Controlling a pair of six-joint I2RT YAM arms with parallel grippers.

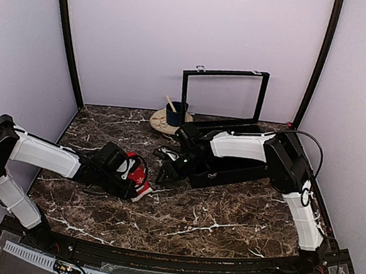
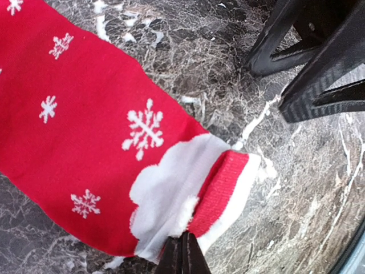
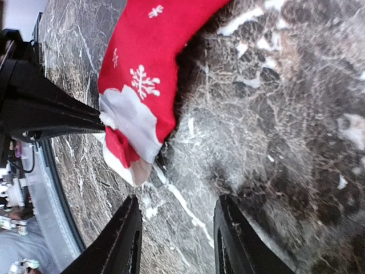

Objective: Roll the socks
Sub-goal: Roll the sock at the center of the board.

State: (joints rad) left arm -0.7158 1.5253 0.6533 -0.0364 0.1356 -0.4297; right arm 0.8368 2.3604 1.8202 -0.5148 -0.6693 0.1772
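Observation:
A red sock (image 2: pixel 85 131) with white snowflakes and a white cuff lies flat on the marble table (image 2: pixel 296 188). My left gripper (image 2: pixel 183 254) is shut on the folded cuff end of the sock. From above, the sock (image 1: pixel 141 180) shows at the tip of the left gripper (image 1: pixel 132 173). My right gripper (image 3: pixel 177 240) stands open just right of the cuff, apart from it, with only bare marble between its fingers (image 3: pixel 122 242). In the top view the right gripper (image 1: pixel 168 173) is close beside the sock. The right gripper's fingers (image 2: pixel 308 63) also show in the left wrist view.
A black box (image 1: pixel 229 168) with its lid frame (image 1: pixel 223 95) standing open sits behind the right arm. A dark blue mug (image 1: pixel 174 114) stands on a beige plate (image 1: pixel 161 123) at the back. Purple walls close in three sides.

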